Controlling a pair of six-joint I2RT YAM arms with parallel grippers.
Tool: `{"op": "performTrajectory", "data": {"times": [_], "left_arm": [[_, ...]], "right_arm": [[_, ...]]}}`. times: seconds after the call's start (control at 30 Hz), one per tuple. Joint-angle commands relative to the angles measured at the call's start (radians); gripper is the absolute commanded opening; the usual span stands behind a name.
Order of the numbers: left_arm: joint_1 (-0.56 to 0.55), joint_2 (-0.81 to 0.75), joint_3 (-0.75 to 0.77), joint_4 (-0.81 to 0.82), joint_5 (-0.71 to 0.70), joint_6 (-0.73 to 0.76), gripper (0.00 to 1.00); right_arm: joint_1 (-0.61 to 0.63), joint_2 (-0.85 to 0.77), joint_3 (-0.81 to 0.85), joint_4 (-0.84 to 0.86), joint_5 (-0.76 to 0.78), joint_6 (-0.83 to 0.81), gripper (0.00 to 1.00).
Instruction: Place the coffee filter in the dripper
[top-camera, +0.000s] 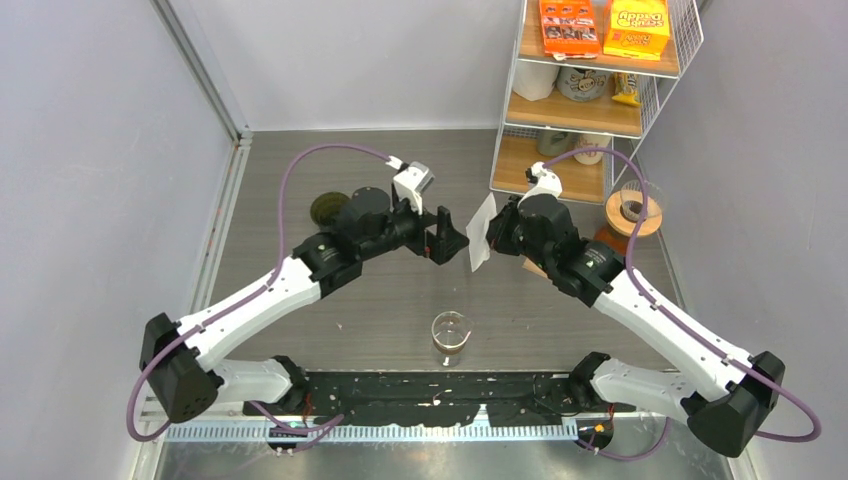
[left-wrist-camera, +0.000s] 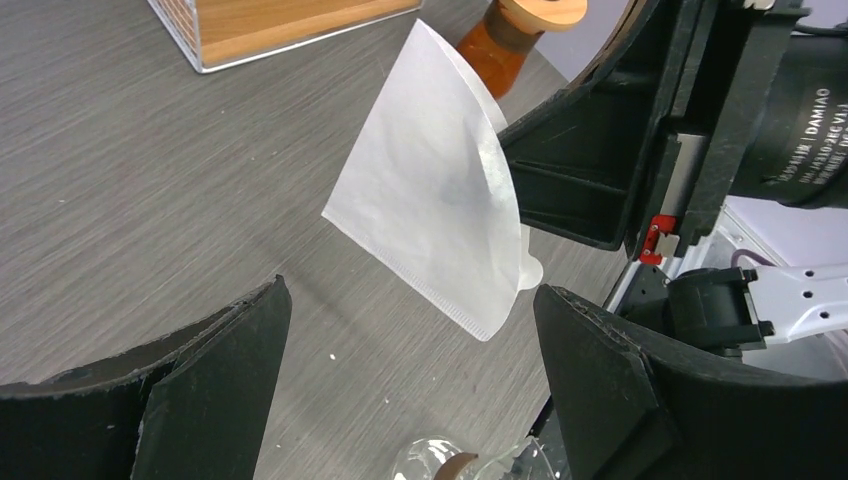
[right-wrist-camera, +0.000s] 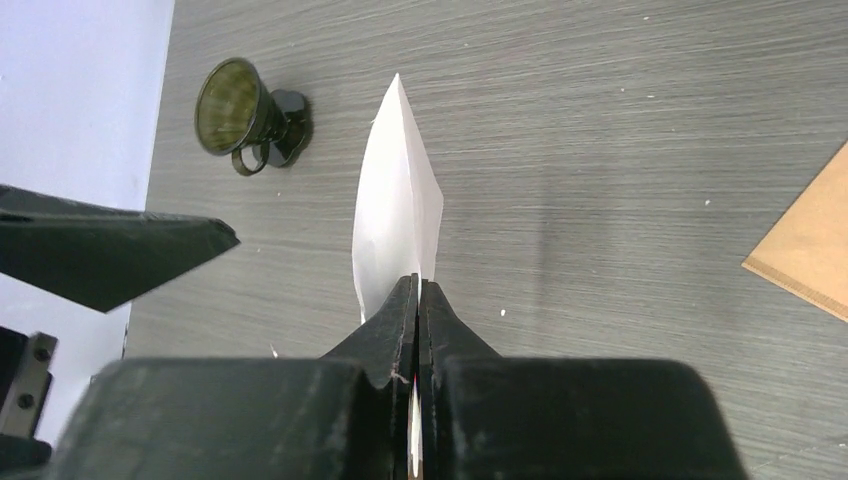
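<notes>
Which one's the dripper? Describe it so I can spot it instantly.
On the grey table, look to the left side, opposite the wire shelf, just beyond the left arm. The dripper is the small dark cone with a handle there; the glass by the arm bases is clear, and the wood-collared glass near the shelf is amber-brown lower down.

The grey wood-grain table (top-camera: 400, 300) spreads out ahead of me. Near its front edge, about centre, stands a small clear glass jug (top-camera: 450, 335), brown at the bottom. At the far right is a white wire rack with wooden shelves (top-camera: 570, 112). On its top shelf I see an orange box (top-camera: 568, 27) with a yellow box (top-camera: 637, 28) just to its right. A white roll (top-camera: 534, 80) and a mug (top-camera: 582, 82) sit on the shelf below. Right of the rack stands a glass vessel with a wooden collar (top-camera: 634, 212).
</notes>
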Motion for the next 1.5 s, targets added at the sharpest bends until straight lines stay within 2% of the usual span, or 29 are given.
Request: {"op": "performTrajectory", "data": {"times": [0.0, 0.23, 0.7, 1.1, 1.23, 1.47], "left_arm": [[-0.037, 0.049, 0.064, -0.004, -0.069, 0.03, 0.99], [-0.079, 0.099, 0.078, -0.008, -0.089, 0.041, 0.99], [-0.093, 0.131, 0.068, -0.018, -0.307, 0.022, 1.0], [-0.092, 0.103, 0.055, -0.035, -0.399, 0.02, 0.99], [-0.092, 0.117, 0.078, -0.045, -0.39, 0.014, 0.99], [-0.093, 0.137, 0.107, -0.055, -0.378, 0.008, 0.92]], "right_arm": [[0.026, 0.017, 0.064, -0.027, 0.15, 0.087, 0.05], [0.048, 0.059, 0.089, -0.016, 0.139, 0.127, 0.05], [0.057, 0.065, 0.057, 0.041, 0.059, 0.138, 0.05], [0.065, 0.047, 0.016, 0.102, 0.043, -0.045, 0.05], [0.074, 0.044, 0.003, 0.117, 0.048, -0.078, 0.05], [0.105, 0.036, -0.015, 0.169, 0.06, -0.142, 0.05]]}}
